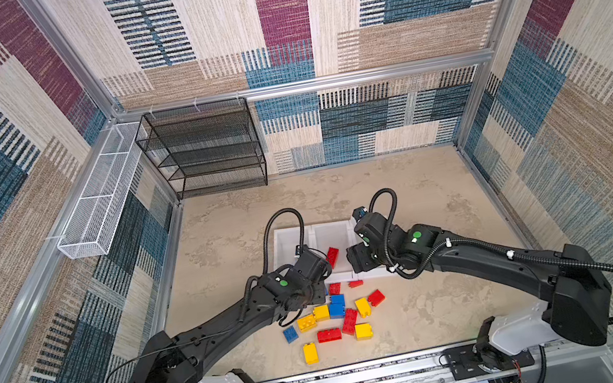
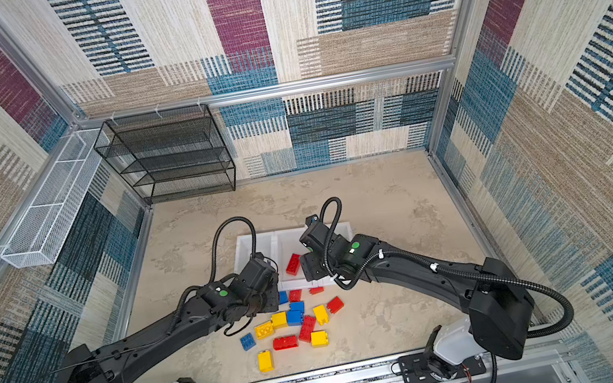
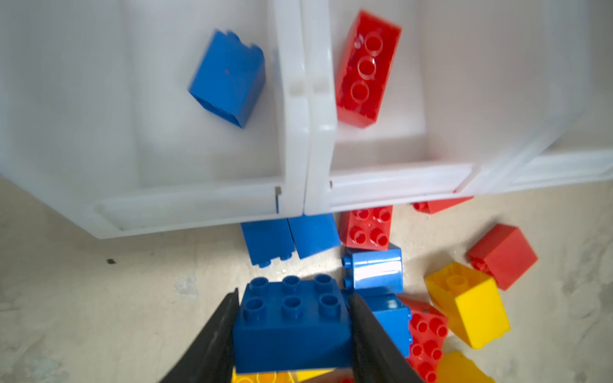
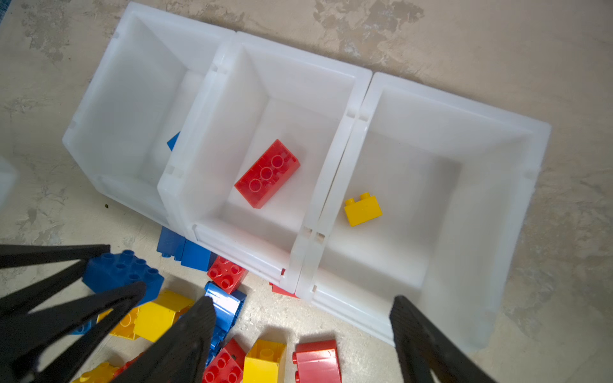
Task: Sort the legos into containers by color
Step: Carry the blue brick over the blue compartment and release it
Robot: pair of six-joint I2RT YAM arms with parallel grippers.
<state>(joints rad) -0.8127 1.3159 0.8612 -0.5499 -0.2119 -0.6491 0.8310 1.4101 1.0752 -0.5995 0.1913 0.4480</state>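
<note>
My left gripper (image 3: 293, 295) is shut on a blue six-stud lego (image 3: 292, 325), held just above the loose pile near the bins' front edge; the right wrist view shows that same lego (image 4: 122, 272). The containers (image 4: 351, 116) are three joined white bins. One holds a blue lego (image 3: 229, 78), the middle one a red oblong lego (image 4: 267, 174), the third a small yellow lego (image 4: 363, 209). My right gripper (image 4: 302, 301) hangs open and empty over the front of the yellow bin. Loose red, yellow and blue legos (image 1: 321, 312) lie in front of the bins in both top views.
A black mesh rack (image 1: 205, 150) stands at the back left and a white wire basket (image 1: 100, 201) hangs on the left wall. Both arms' wrists crowd over the bins' front. The arm rail (image 1: 369, 376) runs along the near edge.
</note>
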